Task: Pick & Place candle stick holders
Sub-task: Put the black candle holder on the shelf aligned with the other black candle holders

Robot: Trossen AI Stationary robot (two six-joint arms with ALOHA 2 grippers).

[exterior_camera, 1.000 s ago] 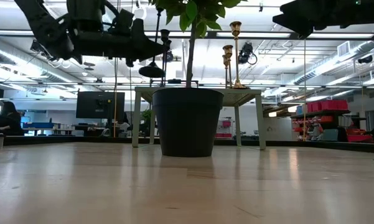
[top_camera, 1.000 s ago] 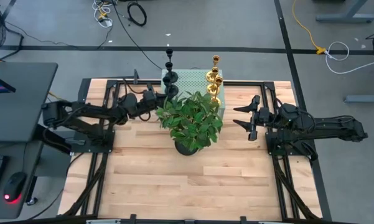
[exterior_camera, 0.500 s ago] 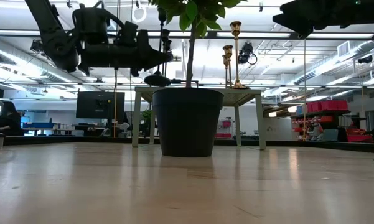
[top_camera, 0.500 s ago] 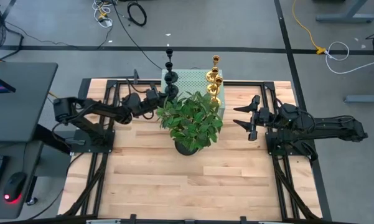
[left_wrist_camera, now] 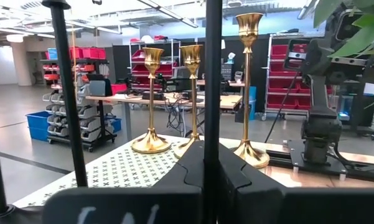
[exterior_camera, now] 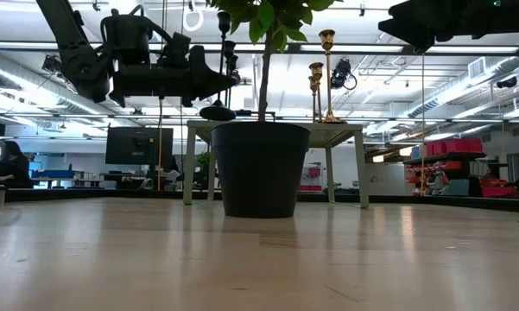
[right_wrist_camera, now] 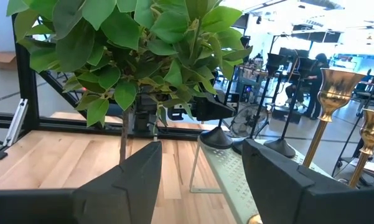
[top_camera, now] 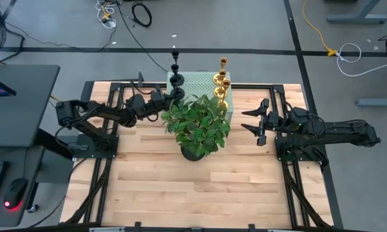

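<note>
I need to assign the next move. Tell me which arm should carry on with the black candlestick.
Left. The left gripper is already shut on the black candlestick over the pale green stand. The right gripper hangs open past the plant, holding nothing.
</note>
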